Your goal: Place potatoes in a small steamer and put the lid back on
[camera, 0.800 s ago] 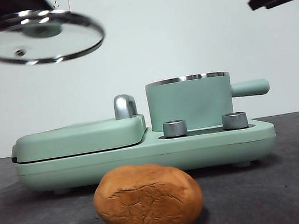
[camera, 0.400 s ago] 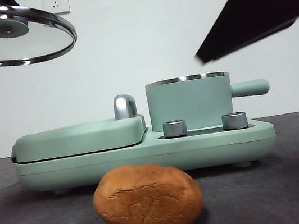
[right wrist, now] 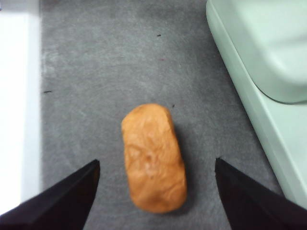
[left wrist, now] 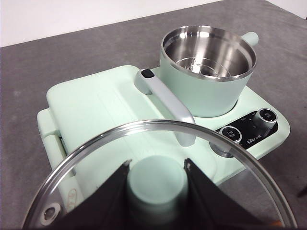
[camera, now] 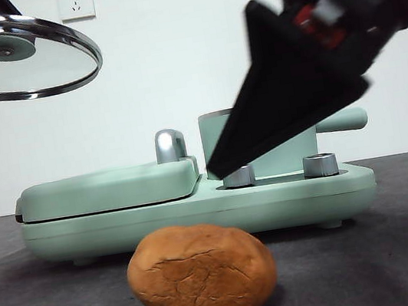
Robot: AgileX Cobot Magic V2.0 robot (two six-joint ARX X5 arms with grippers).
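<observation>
The orange-brown potato [camera: 201,272] lies on the grey table in front of the appliance. It also shows in the right wrist view [right wrist: 153,158], below and between my right gripper's open jaws. My right gripper [camera: 218,168] hangs big and dark in front of the mint-green steamer [camera: 286,157], above and right of the potato. The steamer [left wrist: 192,96] stands open and its steel inside looks empty. My left gripper [left wrist: 156,184] is shut on the green knob of the glass lid [camera: 17,50], held high at the upper left, tilted.
The steamer sits on a mint-green appliance base [camera: 198,212] with two steel dials [camera: 320,165]. A flat green griddle cover [camera: 108,187] with a silver handle [camera: 170,144] takes up its left half. The table's white edge [right wrist: 19,110] lies left of the potato in the right wrist view.
My right arm has come down from the upper right, across the front of the steamer, toward the potato. The lid moved left, then stayed almost still.
</observation>
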